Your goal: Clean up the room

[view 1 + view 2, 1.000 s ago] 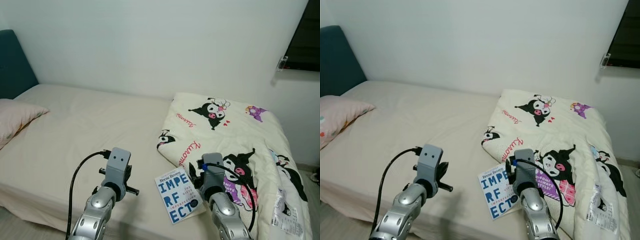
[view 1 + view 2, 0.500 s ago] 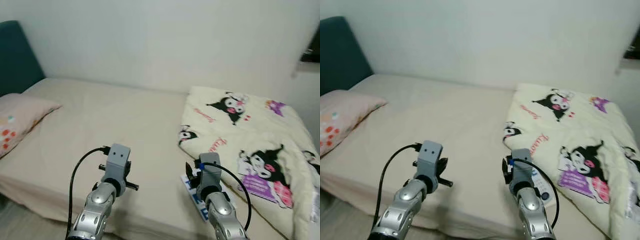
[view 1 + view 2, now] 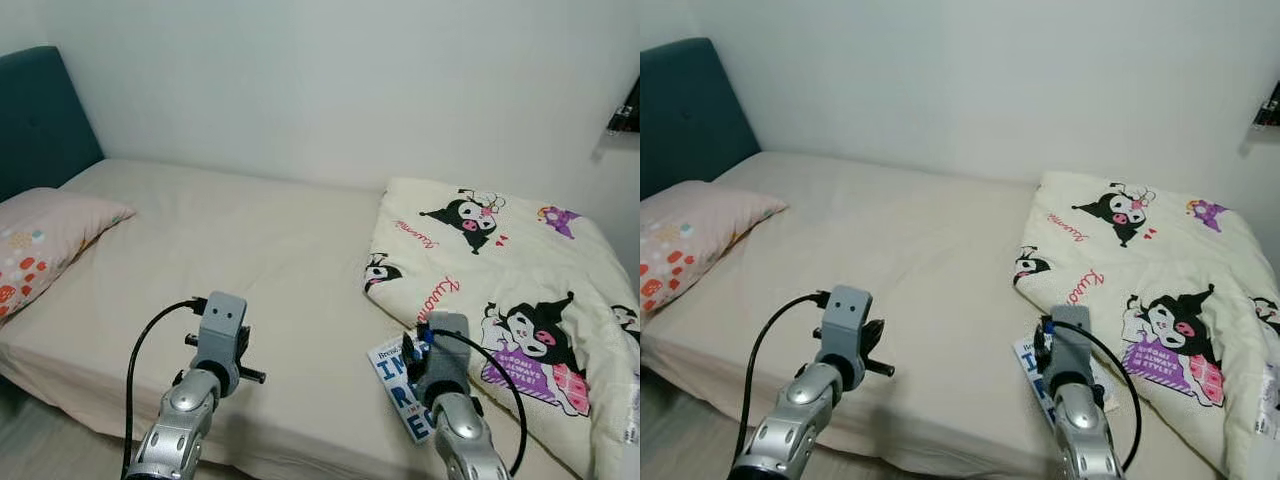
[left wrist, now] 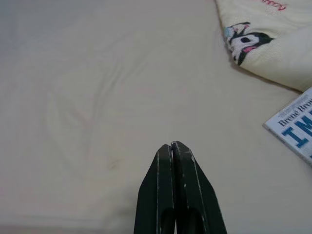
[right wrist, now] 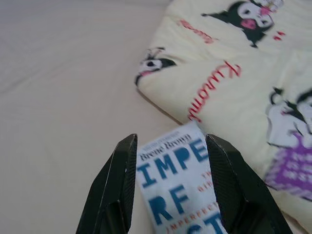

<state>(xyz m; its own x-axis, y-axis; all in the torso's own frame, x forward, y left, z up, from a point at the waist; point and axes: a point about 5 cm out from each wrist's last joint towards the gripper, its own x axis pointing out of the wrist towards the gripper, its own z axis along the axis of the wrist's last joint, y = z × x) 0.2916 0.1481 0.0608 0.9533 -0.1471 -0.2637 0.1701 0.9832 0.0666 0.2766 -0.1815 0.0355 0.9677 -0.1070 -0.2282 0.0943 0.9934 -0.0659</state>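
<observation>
Bed (image 3: 200, 240): 1 paperback book (image 5: 178, 183) beside cartoon-print blanket (image 3: 500, 250). Right gripper (image 5: 171, 151) spread wide, fingers flanking the book; left gripper (image 4: 171, 146) fingers pressed together over the sheet.

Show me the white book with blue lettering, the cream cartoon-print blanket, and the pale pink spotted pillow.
white book with blue lettering (image 5: 178, 192): right wrist view, on its cover, between the open fingers.
cream cartoon-print blanket (image 3: 500, 270): left eye view, on its upper middle.
pale pink spotted pillow (image 3: 690, 225): right eye view, on its top face.
</observation>
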